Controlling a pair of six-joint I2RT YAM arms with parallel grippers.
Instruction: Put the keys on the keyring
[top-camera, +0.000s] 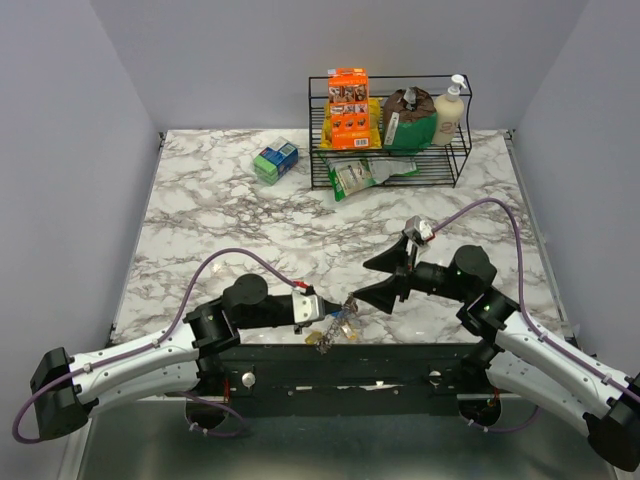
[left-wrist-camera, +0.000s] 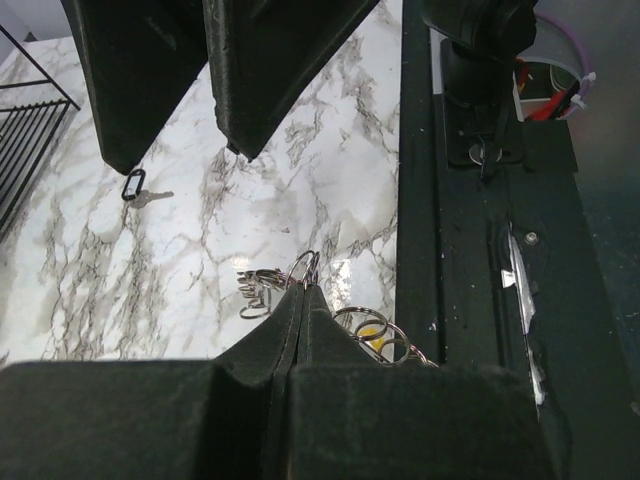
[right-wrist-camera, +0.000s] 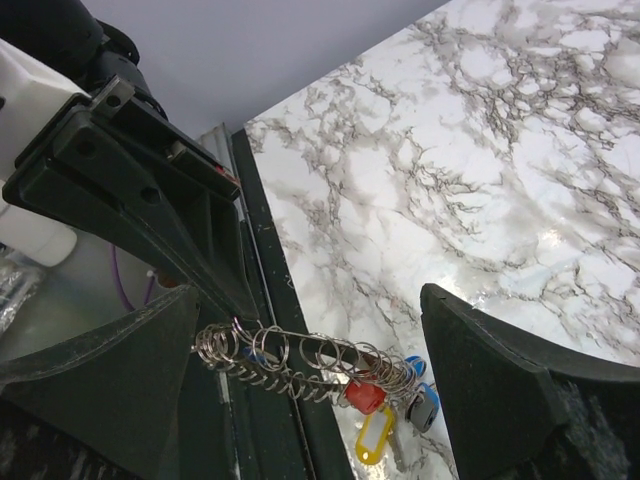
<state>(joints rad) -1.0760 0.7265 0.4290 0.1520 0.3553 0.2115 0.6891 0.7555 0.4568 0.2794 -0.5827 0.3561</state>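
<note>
The keyring (right-wrist-camera: 290, 362), a long silvery coil of small loops, hangs over the table's front edge. My left gripper (left-wrist-camera: 303, 290) is shut on it, its fingers (top-camera: 318, 309) pinching one end. Several keys dangle from the far end: a red head (right-wrist-camera: 365, 396), a yellow tag (right-wrist-camera: 374, 436), a blue head (right-wrist-camera: 415, 366) and a grey one (right-wrist-camera: 423, 411). In the top view the bunch (top-camera: 338, 327) sits just below the left fingertips. My right gripper (top-camera: 377, 281) stands open with nothing in it, its jaws either side of the keyring's line and a little beyond it (right-wrist-camera: 310, 300). One loose key with a black head (left-wrist-camera: 138, 190) lies on the marble.
A black wire rack (top-camera: 455, 160) holding boxes, bags and a soap bottle (top-camera: 450, 110) stands at the back. A green and blue box (top-camera: 275, 160) lies left of it. The black front rail (top-camera: 400, 355) runs just in front of the hanging keys.
</note>
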